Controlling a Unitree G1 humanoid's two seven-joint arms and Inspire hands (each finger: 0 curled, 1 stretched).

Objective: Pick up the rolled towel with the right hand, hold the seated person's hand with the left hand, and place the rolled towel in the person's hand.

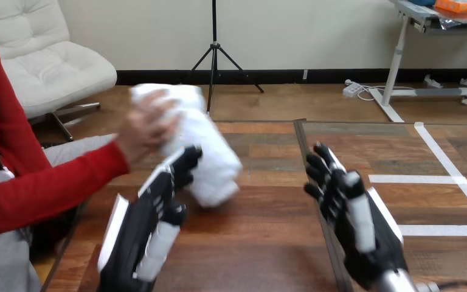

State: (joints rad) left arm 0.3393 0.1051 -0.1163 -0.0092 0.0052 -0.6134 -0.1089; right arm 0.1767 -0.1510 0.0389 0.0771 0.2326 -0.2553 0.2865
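The white rolled towel [204, 143] is in the person's hand [148, 125], lifted above the table at the left of centre; the red sleeve comes in from the left. My left hand [152, 216] is just below and in front of the towel, fingers fairly straight and pointing up toward it, holding nothing; whether its fingertips touch the towel I cannot tell. My right hand [349, 210] is over the table's right half, apart from the towel, fingers relaxed and empty.
The wooden table [267, 201] has a dark seam down its middle and white tape lines [456, 179] on its right part. The person sits at the table's left side.
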